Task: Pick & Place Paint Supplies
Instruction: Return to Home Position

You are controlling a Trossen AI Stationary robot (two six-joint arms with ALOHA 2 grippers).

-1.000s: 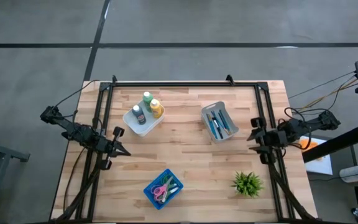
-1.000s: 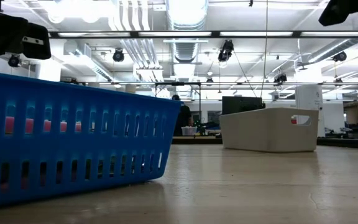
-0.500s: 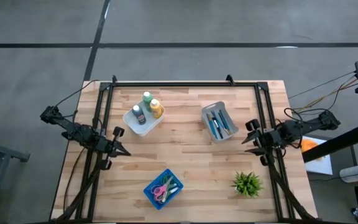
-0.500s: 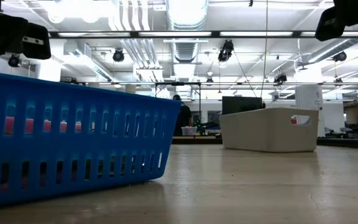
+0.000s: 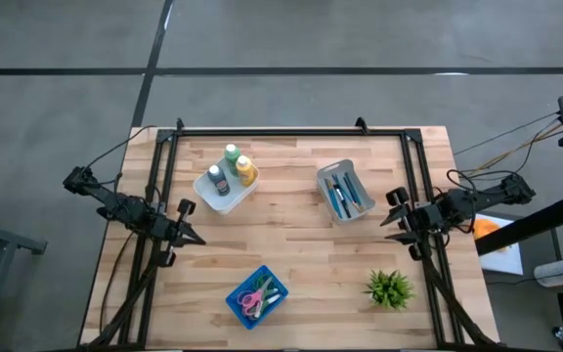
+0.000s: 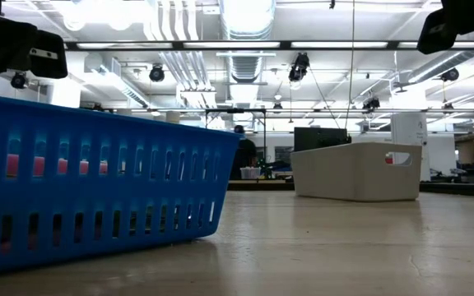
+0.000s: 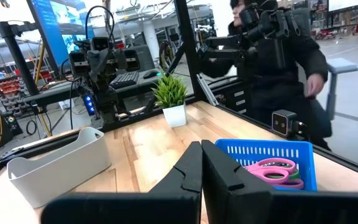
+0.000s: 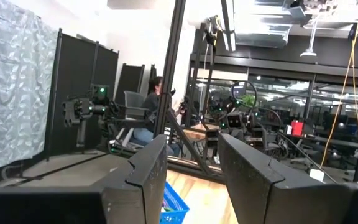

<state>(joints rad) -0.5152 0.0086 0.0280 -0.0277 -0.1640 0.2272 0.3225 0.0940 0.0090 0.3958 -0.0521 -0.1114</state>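
Observation:
In the high view, three squeeze bottles stand in a white tray (image 5: pixel 225 186): green (image 5: pixel 231 154), yellow-orange (image 5: pixel 246 171) and dark grey (image 5: pixel 217 178). Several blue and dark brushes (image 5: pixel 341 193) lie in a pale grey bin (image 5: pixel 346 191), which also shows in the low view (image 6: pixel 356 171) and the left wrist view (image 7: pixel 55 165). My left gripper (image 5: pixel 190 236) is shut and hovers near the table's left side, below the bottle tray in the picture. My right gripper (image 5: pixel 391 211) is open, just right of the brush bin. Its fingers (image 8: pixel 148 168) stand apart, with nothing between them.
A blue basket (image 5: pixel 257 295) with pink scissors sits near the table's near edge and fills the left of the low view (image 6: pixel 97 181). A small potted plant (image 5: pixel 390 288) stands at the near right. A person (image 7: pixel 278 56) is beyond the table. Bare wood lies mid-table.
My right gripper has moved a little toward the table's left, closer to the brush bin, then held still. The left arm and all objects have stayed in place.

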